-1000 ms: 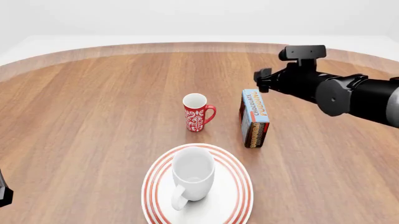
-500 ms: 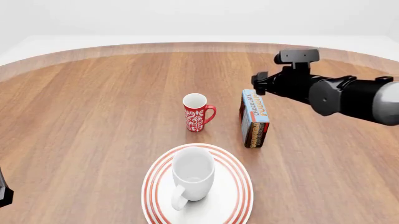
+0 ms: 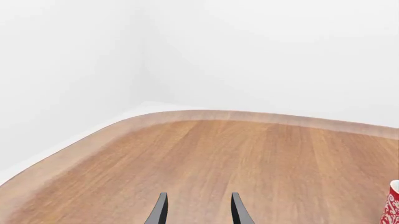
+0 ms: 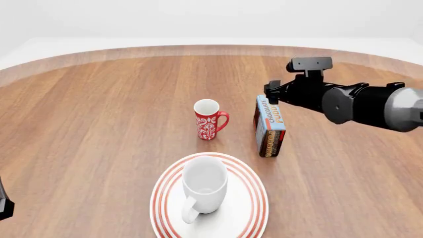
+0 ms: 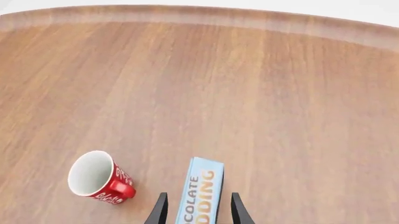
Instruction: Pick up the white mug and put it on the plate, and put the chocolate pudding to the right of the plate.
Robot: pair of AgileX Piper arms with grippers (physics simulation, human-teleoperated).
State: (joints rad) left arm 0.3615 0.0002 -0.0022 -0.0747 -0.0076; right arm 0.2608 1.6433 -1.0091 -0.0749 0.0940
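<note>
Where the front view takes in the round wooden table [image 4: 99, 109], the white mug [image 4: 204, 187] stands upright on the plate [image 4: 251, 208] near the table's near edge, handle turned toward the camera. The red mug [image 4: 208, 119] stands beyond the plate, apart from it. The chocolate pudding [image 4: 270, 126] rests on a long edge just right of the red mug, beyond and to the right of the plate. The right gripper [image 4: 271, 91] hovers over the carton's far end; its jaws cannot be judged here. Only a dark sliver of the left arm [image 4: 4, 203] shows at the lower left edge.

Left wrist view: left gripper [image 3: 198, 212], fingers parted, nothing between them, bare table ahead; an edge of the red mug [image 3: 393, 207] at the frame's border.

Right wrist view: right gripper [image 5: 198, 210], fingers spread, the chocolate pudding [image 5: 199, 193] lying lengthwise in the gap, contact not discernible. Red mug [image 5: 98, 177] beside the carton, apart from it.
</note>
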